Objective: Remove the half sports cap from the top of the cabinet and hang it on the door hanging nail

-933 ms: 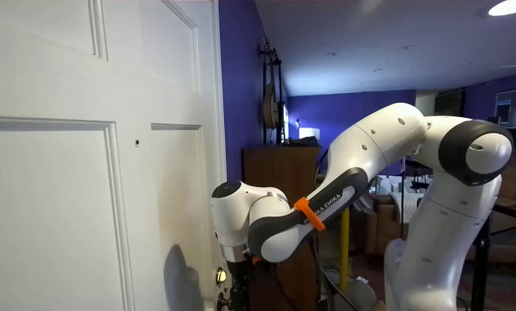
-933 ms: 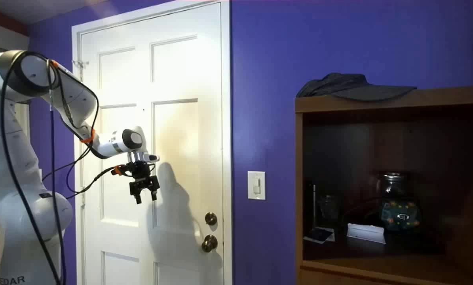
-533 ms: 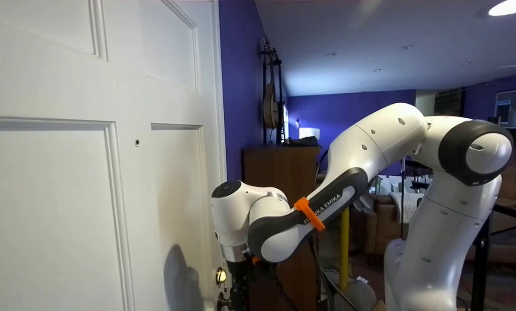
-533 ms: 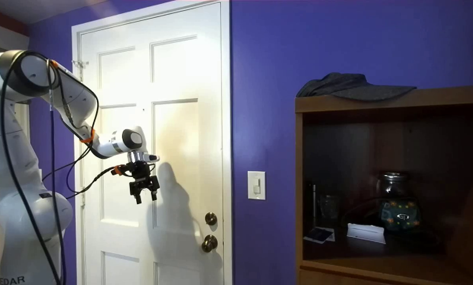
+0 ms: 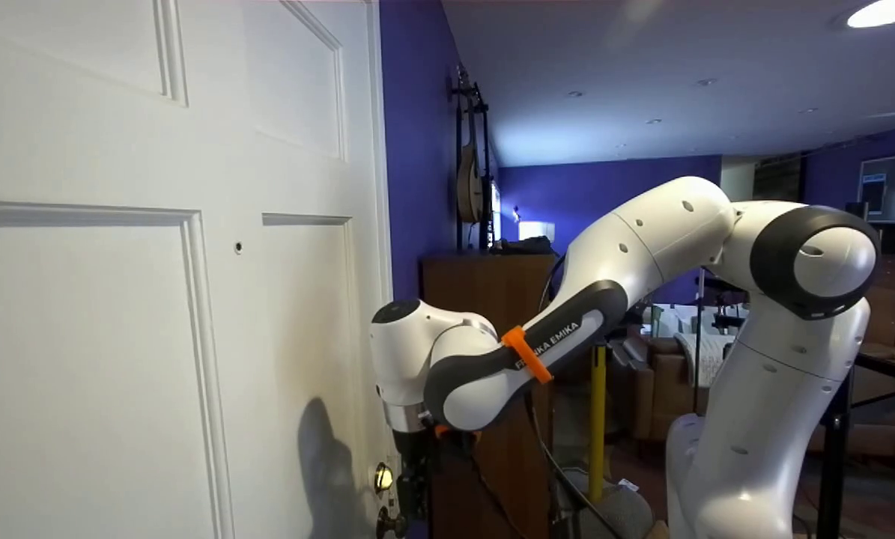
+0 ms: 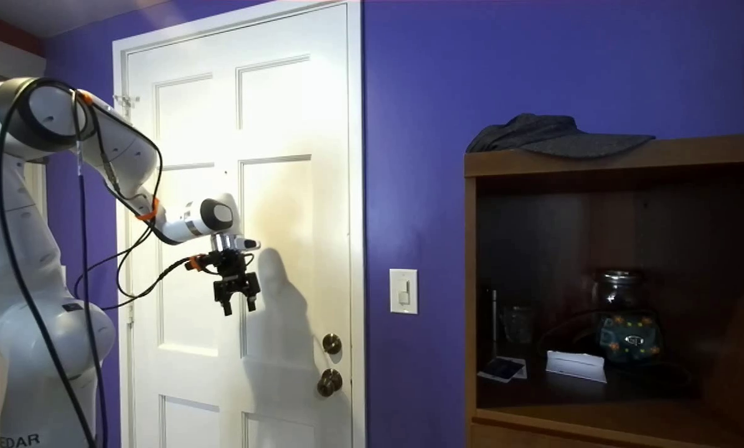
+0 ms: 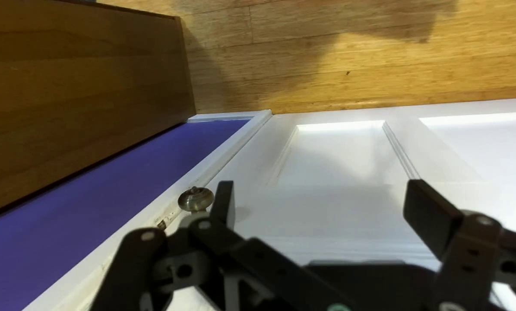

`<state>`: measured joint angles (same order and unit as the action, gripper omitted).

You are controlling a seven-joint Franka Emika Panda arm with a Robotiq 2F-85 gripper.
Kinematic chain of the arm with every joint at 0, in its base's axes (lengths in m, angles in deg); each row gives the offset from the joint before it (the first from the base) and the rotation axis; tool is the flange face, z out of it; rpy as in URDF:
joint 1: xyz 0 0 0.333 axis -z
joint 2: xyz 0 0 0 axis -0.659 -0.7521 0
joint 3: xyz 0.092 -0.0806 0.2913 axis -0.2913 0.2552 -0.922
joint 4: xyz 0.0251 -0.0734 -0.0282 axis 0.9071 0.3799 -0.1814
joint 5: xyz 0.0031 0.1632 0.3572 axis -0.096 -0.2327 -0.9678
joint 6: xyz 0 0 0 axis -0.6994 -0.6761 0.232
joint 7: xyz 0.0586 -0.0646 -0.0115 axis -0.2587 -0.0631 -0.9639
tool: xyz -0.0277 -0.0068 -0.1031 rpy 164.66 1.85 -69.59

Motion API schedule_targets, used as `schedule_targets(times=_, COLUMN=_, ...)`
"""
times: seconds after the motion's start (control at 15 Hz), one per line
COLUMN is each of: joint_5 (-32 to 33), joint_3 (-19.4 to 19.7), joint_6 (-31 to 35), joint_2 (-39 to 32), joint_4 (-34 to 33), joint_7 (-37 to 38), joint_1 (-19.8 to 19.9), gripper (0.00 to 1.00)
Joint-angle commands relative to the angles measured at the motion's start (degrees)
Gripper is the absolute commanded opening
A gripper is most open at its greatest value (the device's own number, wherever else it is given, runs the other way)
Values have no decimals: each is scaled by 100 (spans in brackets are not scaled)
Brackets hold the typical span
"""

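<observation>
A dark grey half sports cap (image 6: 552, 138) lies on top of the brown wooden cabinet (image 6: 470, 280), its brim reaching over the front edge. An exterior view from the door side shows the cap (image 5: 523, 245) only as a dark shape on the cabinet (image 5: 484, 299). The nail is a tiny dark dot (image 5: 238, 247) on the white panelled door, small also as the nail (image 6: 225, 172) farther off. My gripper (image 6: 240, 307) points down in front of the door, lower than the cap and well apart from it. In the wrist view the gripper (image 7: 320, 190) is open with nothing between its fingers.
The white door (image 6: 185, 286) stands close behind the gripper. A brass knob (image 7: 195, 199) shows beside one finger in the wrist view. A light switch (image 6: 403, 291) is on the purple wall between door and cabinet. Inside the cabinet are a jar (image 6: 619, 289) and a pouch (image 6: 630, 336).
The arm and gripper have risen a little and shifted slightly toward the cabinet side. The cap has not moved, and the jaws have stayed open.
</observation>
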<state>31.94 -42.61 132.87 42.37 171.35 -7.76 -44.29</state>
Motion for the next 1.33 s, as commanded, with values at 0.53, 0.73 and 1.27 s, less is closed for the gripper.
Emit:
schedule_targets(times=0.53, joint_5=489, joint_3=1657, joint_6=477, joint_2=23, joint_4=-1267, joint_7=-2445, joint_1=595, gripper=100)
schedule_targets(times=0.73, joint_5=9, joint_3=1994, joint_6=185, joint_2=-121, joint_4=-1585, joint_7=-2419, joint_1=745, gripper=100)
schedule_targets(times=1.27, joint_5=187, joint_3=1967, joint_6=281, joint_2=-14, joint_4=-1540, joint_7=-2645, joint_1=717, gripper=100)
